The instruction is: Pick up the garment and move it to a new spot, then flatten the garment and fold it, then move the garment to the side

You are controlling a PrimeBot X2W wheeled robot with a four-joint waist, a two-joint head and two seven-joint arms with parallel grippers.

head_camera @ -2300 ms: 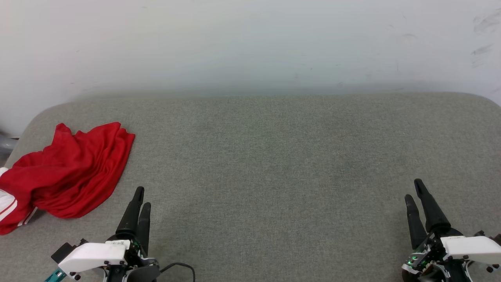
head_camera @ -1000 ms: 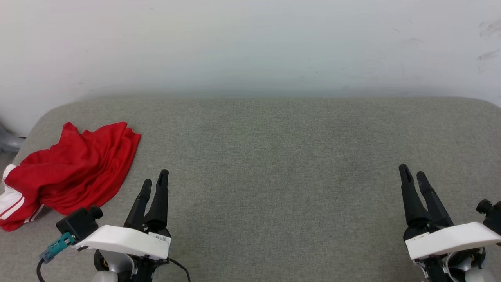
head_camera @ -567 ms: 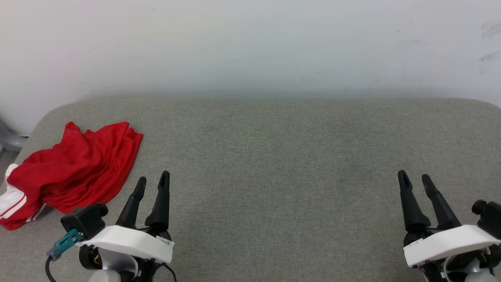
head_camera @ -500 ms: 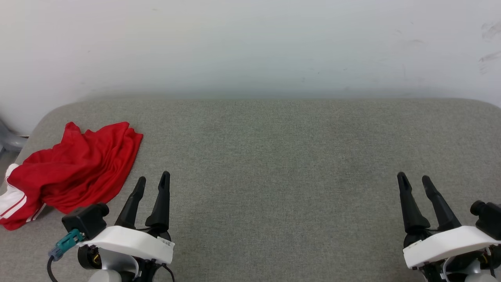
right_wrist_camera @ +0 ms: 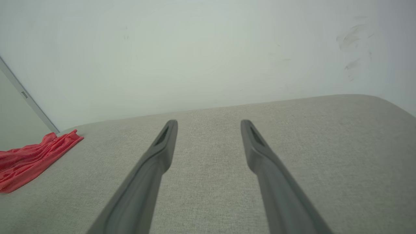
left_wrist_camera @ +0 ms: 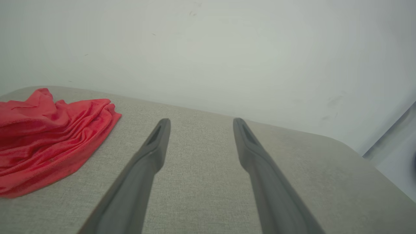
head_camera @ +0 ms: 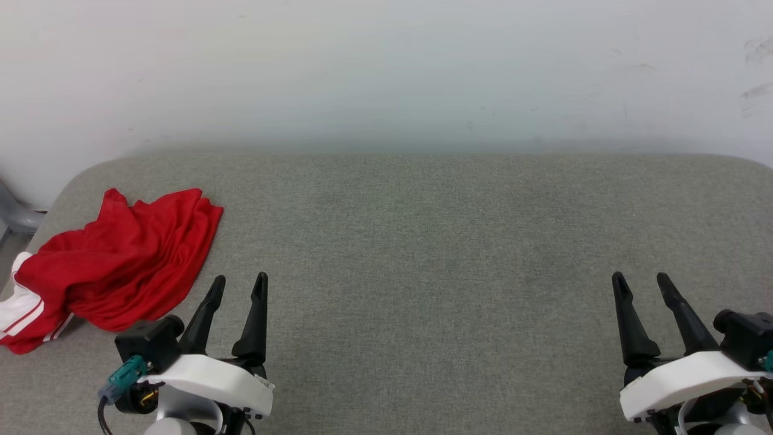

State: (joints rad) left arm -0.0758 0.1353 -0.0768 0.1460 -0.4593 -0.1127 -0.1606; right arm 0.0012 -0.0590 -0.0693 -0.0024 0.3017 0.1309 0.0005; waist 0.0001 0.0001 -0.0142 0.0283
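Grey cushion (head_camera: 423,241): garment (head_camera: 115,266) left of left claw (head_camera: 240,278)

No text, label, brand, number or sign can be read in any view. The crumpled red jersey garment (head_camera: 121,260) on the grey fabric surface (head_camera: 423,241) shows only plain red folds and a white, red-striped sleeve edge.

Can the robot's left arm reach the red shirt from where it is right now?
Probably yes. The left gripper is open and holds nothing, and the crumpled red shirt lies close by on its left on the grey cushion. Nothing sits between them, so the way looks free.
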